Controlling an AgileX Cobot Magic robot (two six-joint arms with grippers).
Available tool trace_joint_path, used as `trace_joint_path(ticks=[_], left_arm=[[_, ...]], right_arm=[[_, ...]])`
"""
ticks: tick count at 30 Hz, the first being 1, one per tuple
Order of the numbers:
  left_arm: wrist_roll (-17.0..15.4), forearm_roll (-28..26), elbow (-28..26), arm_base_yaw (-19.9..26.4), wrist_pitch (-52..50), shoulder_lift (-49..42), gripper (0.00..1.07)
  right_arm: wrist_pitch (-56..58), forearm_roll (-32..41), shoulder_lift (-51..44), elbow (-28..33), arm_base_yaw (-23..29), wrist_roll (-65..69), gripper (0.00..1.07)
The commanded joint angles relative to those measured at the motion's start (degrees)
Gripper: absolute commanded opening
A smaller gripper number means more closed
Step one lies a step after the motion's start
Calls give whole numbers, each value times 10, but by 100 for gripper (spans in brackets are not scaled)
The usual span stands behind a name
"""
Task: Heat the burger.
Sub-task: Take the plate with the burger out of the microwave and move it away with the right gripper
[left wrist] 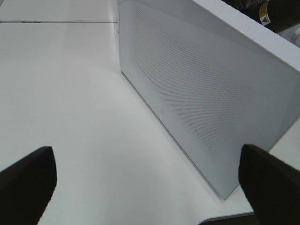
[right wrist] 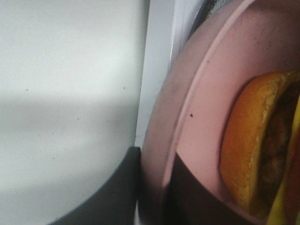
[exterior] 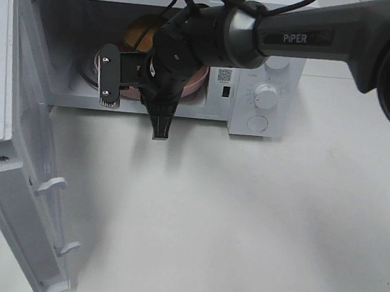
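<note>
Plate point(right wrist: 197, 117) rim clamped in right pincer point(right wrist: 154, 187), burger point(right wrist: 253, 150) apparently inside microwave point(exterior: 270, 91); left pincer point(left wrist: 145, 183) apart.

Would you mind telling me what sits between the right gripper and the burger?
Only the pink plate: the right gripper is shut on its rim, with bare plate up to the burger, in the right wrist view.

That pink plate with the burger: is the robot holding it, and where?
Yes. The right end effector pinches the pink plate by its rim.

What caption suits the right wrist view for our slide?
Right claw pinching the pink plate's rim, burger aboard, at the microwave's threshold.
</note>
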Motion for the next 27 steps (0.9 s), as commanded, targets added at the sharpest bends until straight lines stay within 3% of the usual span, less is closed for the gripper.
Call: trace_joint_path(ticks=[1, 4, 6, 9, 17, 21, 27], left_arm=[[-3, -5, 2, 2, -1, -10, 98], [-3, -5, 2, 2, -1, -10, 98], [-3, -5, 2, 2, -1, -10, 98], [-3, -5, 2, 2, -1, -10, 98], [-3, -5, 2, 2, -1, -10, 98], [-3, -5, 2, 2, -1, -10, 98], [-3, -5, 2, 2, -1, -10, 98]], right_arm=[[-35, -19, -37, 44, -2, 12, 0], [-40, -25, -42, 54, -2, 12, 0], [-75, -28, -69, 98, -2, 14, 0], [-87, -28, -76, 109, -2, 14, 0], [-173, -34, -135, 215, -2, 16, 0], [-211, -81, -168, 273, -2, 16, 0], [-247, -89, -199, 319, -2, 16, 0]])
